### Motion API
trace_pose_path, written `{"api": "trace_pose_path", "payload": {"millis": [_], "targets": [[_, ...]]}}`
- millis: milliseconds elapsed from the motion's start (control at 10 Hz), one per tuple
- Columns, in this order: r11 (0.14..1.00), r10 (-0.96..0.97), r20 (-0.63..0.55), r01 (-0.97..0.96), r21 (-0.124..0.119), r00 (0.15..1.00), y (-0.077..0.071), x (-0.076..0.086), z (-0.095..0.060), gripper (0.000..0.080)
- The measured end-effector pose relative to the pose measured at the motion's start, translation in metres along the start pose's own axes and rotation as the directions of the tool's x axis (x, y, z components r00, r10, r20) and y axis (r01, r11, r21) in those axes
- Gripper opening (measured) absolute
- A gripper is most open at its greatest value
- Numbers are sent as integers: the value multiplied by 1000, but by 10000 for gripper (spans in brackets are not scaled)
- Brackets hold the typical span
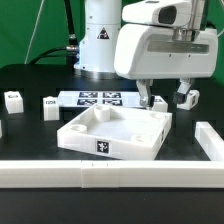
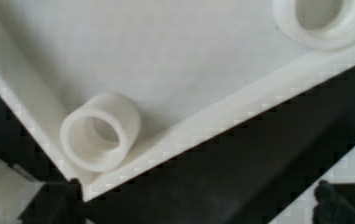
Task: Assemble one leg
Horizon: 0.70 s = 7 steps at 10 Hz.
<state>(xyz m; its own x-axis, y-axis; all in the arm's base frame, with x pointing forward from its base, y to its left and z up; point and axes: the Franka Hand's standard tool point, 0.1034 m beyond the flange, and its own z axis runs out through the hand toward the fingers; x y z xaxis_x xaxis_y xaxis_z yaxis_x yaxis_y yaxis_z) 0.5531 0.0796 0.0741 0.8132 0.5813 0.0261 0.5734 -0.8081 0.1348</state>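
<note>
One gripper seen with fingers spread and nothing held, hovering above one square panel, four round sockets shown, four legs clearly counted, nearest two legs on the desk just beside the gripper, third leg and fourth leg well apart from it, tags too small to be read

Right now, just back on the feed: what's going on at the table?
The gripper hangs open and empty over the far corner of the square panel, on the exterior view's right. The wrist view looks into the panel at a round corner socket with nothing in it. The leg lies untouched on the table at the exterior view's left, beside the marker board, with a second block further left.
</note>
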Motion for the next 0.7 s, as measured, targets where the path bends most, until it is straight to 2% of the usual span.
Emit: {"api": "trace_pose_path", "payload": {"millis": [700], "targets": [[1000,1,0,-1,1,1000,0,0,0,650]]}}
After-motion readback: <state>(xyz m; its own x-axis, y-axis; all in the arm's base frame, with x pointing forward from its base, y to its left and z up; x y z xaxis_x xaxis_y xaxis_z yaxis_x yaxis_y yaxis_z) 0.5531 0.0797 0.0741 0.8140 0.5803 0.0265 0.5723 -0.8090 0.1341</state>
